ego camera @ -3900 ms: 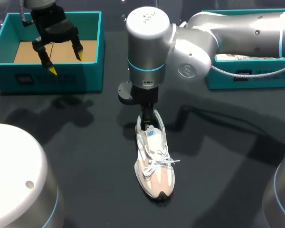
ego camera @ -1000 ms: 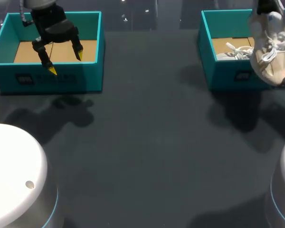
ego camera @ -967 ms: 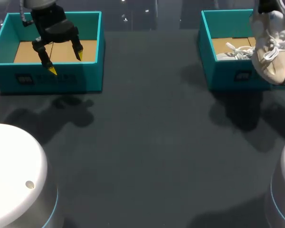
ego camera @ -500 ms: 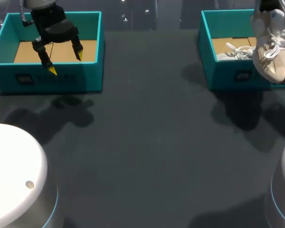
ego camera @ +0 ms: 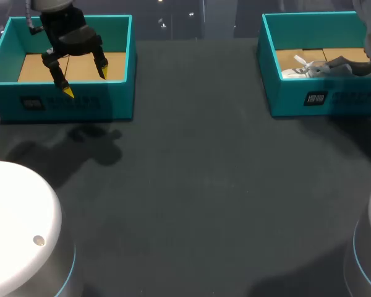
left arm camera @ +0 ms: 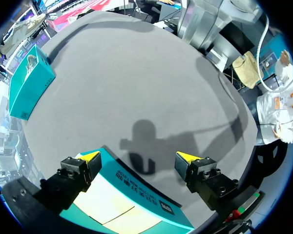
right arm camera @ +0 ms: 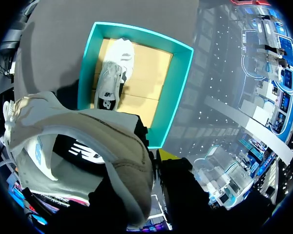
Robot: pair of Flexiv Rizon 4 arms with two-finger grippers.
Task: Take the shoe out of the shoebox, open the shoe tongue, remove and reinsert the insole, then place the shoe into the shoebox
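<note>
Lifted rightward, shoe hangs clamped in right gripper above shoebox.

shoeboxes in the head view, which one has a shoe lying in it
The right shoebox: a white shoe lies on its cardboard floor. The left shoebox shows only bare cardboard.
</note>
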